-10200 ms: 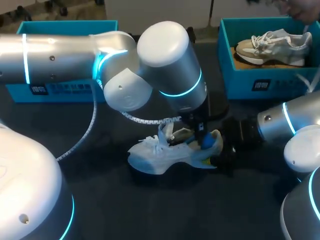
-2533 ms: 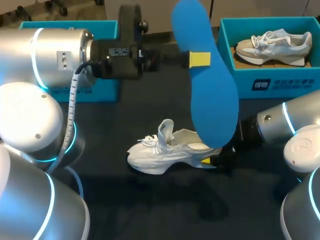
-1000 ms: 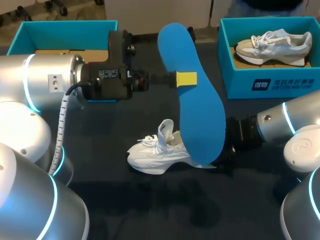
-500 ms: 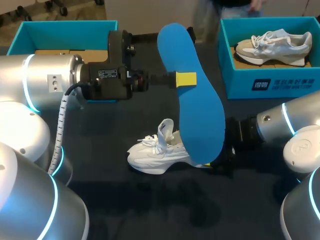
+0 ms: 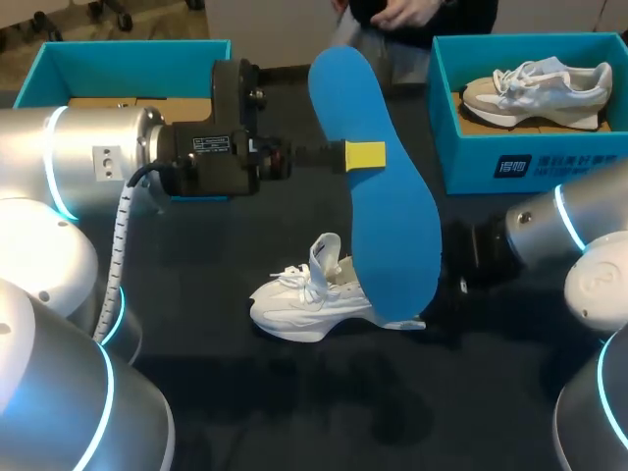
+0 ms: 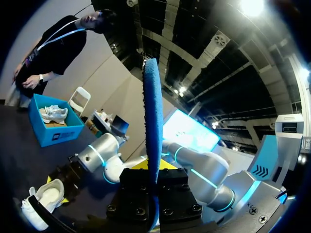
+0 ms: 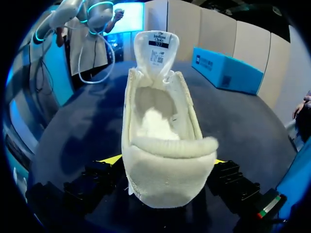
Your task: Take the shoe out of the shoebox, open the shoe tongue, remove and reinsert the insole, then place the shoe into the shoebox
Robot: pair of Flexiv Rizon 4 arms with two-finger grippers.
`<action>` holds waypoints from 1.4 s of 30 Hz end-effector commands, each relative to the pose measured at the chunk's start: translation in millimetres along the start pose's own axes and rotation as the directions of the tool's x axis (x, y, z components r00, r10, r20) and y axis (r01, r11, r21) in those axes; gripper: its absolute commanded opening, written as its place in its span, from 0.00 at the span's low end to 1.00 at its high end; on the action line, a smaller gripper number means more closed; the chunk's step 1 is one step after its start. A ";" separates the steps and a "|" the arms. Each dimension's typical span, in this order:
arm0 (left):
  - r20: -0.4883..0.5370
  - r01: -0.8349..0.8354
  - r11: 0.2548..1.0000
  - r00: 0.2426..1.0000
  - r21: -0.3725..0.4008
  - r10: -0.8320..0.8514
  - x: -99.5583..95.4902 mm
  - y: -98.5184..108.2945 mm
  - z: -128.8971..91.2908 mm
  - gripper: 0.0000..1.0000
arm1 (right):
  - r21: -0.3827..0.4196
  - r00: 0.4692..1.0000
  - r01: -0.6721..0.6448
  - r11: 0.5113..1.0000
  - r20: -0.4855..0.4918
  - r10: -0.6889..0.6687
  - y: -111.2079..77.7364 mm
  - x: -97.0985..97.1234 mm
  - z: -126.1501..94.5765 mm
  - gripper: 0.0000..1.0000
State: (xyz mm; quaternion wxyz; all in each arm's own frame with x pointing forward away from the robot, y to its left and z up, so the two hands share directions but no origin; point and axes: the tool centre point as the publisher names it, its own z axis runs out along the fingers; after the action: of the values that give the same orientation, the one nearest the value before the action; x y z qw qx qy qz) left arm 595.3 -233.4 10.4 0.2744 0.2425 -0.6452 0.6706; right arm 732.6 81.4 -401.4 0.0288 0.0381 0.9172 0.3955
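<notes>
One blue insole [image 5: 388, 216] hangs in the air above the table [image 5: 245, 392], clamped between the left fingers [image 5: 365, 155], with its lower end over the heel of the white shoe [image 5: 314, 299]. The shoe rests on the table with its tongue raised, well apart from the shoebox [image 5: 530, 162]. The right fingers [image 7: 109, 160] stand spread wide, one on either side of the heel, gripping nothing.
</notes>
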 end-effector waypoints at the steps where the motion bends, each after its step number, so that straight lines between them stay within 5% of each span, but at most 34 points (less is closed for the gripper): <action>1: 0.000 0.000 1.000 1.000 0.003 0.000 0.0 1.5 -0.4 0.00 | 0.158 1.000 -0.019 0.987 0.021 0.016 15.2 8.4 -18.0 1.00; 6: 0.000 0.000 1.000 1.000 0.003 0.000 0.0 1.5 -0.4 0.00 | 0.295 0.999 -0.041 0.955 0.045 0.029 27.3 11.8 -29.7 1.00; 26: 0.000 0.000 1.000 1.000 0.003 0.000 0.0 1.5 -0.4 0.00 | 0.556 0.997 -0.069 0.828 0.064 0.040 53.8 11.8 -64.2 1.00; 42: 0.000 0.000 1.000 1.000 0.003 0.000 0.0 1.5 -0.4 0.00 | 0.673 1.000 0.006 0.740 -0.012 0.003 56.9 -2.5 -63.8 1.00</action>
State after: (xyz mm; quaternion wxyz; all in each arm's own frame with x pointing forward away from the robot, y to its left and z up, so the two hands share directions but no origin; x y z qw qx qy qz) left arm 595.3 -233.4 10.5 0.2744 0.2426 -0.6452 0.6705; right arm 728.8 67.6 -315.2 0.0121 0.0406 0.9930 0.1106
